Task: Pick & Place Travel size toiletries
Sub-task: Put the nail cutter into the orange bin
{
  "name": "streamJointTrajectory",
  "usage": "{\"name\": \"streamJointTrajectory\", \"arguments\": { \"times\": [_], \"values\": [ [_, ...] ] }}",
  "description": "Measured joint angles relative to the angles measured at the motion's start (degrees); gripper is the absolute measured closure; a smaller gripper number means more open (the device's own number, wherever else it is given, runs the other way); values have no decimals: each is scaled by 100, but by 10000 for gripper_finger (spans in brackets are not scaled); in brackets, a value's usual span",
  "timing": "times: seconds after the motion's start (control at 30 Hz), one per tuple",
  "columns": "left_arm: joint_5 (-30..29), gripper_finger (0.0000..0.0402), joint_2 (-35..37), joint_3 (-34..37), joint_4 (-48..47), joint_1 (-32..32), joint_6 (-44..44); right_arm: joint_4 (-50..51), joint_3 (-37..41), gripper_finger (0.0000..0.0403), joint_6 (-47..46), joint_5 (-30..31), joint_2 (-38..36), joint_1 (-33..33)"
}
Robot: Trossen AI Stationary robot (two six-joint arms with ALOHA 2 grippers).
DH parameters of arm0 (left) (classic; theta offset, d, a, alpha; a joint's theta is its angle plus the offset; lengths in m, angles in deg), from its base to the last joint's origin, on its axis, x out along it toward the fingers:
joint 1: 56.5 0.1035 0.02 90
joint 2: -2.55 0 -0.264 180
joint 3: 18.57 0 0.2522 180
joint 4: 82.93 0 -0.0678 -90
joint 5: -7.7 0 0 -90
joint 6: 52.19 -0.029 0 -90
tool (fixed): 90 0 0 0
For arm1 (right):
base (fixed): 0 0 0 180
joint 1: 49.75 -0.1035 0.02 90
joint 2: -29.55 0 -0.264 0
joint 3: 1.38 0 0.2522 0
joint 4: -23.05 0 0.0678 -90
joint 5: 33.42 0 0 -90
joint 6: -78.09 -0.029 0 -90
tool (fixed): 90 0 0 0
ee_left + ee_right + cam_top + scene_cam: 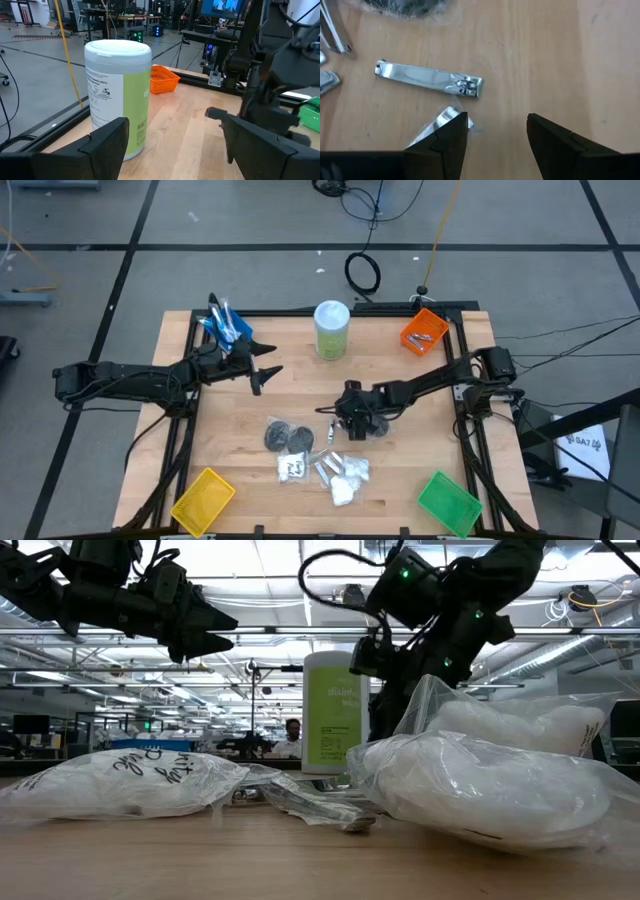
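High view gives the whole layout: a wooden worktop (pixel 400 480) with a blue bin (pixel 226 326) far left, an orange bin (pixel 424 330) far right, a yellow bin (pixel 203 499) near left, a green bin (pixel 447 500) near right, and a pale-green canister (pixel 331 330) with a white lid standing far centre. The travel size toiletries (pixel 316 463) lie in a loose cluster near centre: dark grey discs (pixel 287 437), white packets (pixel 347 480), short silver pieces between them. Right wrist view alone shows fine detail: a shiny silver nail clipper (pixel 429 79) flat on the wood, a crinkled clear wrapper (pixel 442 120) just beside one finger, more silver ends at the edge. Low view shows bulky white packets (pixel 490 785) in clear plastic in the foreground, with a person (pixel 291 740) far off in the room. Left wrist view shows the canister close by and the orange bin beyond. Right claw (pixel 355 423) sits over the far edge of the cluster, fingers (pixel 560 145) partly apart, nothing between them; one finger looks to touch the wrapper, though contact cannot be confirmed. Left claw (pixel 268 367) hangs above the far-left worktop, wide open, holding nothing.
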Motion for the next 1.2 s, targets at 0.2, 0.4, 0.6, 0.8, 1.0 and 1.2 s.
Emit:
{"name": "streamJointTrajectory", "arguments": {
  "times": [0.2,0.4,0.6,0.8,1.0,1.2],
  "values": [
    [0,80,0,0,-2,-1,0,-45,-6,215,-704,-112,-418,1],
    [-1,80,0,0,2,0,0,570,-13,217,-1264,62,-828,-374],
    [0,80,0,-2,0,-1,2,939,-11,205,-1584,645,-575,-949],
    [-1,80,0,-2,0,-2,0,802,-21,192,-2051,771,-451,-1093],
    [-1,80,0,-2,0,0,1,854,-4,191,-2201,768,-188,-1151],
    [1,80,0,-2,0,-2,2,829,-13,191,-2343,773,61,-1157]
  ]
}}
